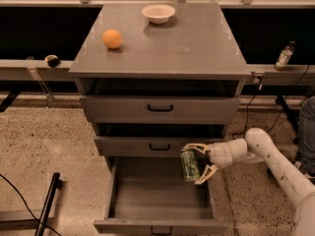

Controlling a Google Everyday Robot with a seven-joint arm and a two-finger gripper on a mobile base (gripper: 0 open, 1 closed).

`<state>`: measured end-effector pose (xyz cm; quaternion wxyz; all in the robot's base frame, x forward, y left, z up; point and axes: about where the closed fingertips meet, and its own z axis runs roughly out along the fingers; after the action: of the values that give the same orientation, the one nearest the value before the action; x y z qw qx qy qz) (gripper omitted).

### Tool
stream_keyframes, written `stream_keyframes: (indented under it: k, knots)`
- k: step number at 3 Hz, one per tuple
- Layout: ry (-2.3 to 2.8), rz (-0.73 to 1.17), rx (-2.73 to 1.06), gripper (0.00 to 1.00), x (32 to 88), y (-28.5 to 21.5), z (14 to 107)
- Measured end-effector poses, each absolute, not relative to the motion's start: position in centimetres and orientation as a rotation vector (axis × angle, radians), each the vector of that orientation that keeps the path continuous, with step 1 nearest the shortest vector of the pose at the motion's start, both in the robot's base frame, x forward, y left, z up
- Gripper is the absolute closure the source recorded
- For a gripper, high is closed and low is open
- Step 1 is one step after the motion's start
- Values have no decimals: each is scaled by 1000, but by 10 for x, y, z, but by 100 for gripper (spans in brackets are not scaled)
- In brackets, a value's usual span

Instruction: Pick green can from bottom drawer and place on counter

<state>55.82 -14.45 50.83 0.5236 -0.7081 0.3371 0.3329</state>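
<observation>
The green can (189, 164) is upright in my gripper (195, 164), which is shut on it from the right. It hangs above the open bottom drawer (161, 223), near its right side. The drawer is pulled out toward the camera and nothing shows in it. My white arm (268, 156) reaches in from the lower right. The grey counter (187, 43) lies above, on top of the three-drawer cabinet.
An orange (112, 38) and a white bowl (158, 13) sit on the counter's far left and back. The two upper drawers (160, 108) stand slightly open. A bottle (284, 56) stands on the right ledge, a small dark object (51, 60) on the left ledge.
</observation>
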Motion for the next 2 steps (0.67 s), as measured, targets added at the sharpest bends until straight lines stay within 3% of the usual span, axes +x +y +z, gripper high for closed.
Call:
stream_keyframes:
  k: [2]
  knots:
    - [716, 650, -1751, 100, 552, -124, 606]
